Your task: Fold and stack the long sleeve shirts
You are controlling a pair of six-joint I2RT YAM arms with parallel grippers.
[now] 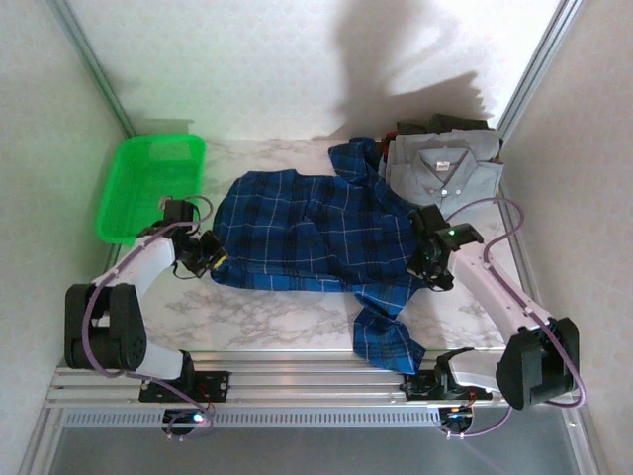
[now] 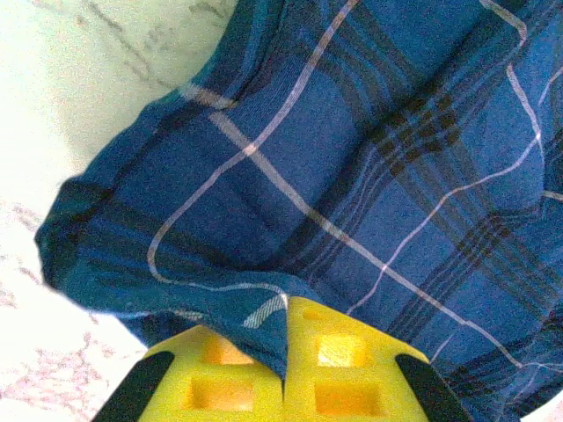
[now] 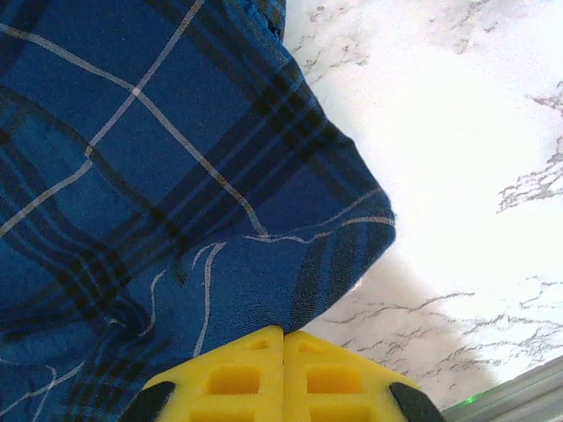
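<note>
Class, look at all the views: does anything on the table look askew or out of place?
Yes. The plaid shirt lies rumpled. One sleeve trails toward the near edge of the table, and its collar end bunches beside the folded grey shirt.

Top external: fixed high, behind the arm bases, tilted down and forward. Wide and distant; takes in the whole white marble-patterned counter (image 1: 277,309), with the bases along the bottom edge.

Left wrist: mounted on the arm, sighting along the yellow left tool (image 2: 284,369) at frame bottom. Very close on the dark blue plaid cloth shirt (image 2: 352,176); counter in the upper-left corner.

Right wrist: same arrangement over the yellow right tool (image 3: 282,374). Equally close; shirt left, counter right.

Overlap: all three share shirt and counter. Each wrist view covers one side edge of the shirt seen from overhead.
</note>
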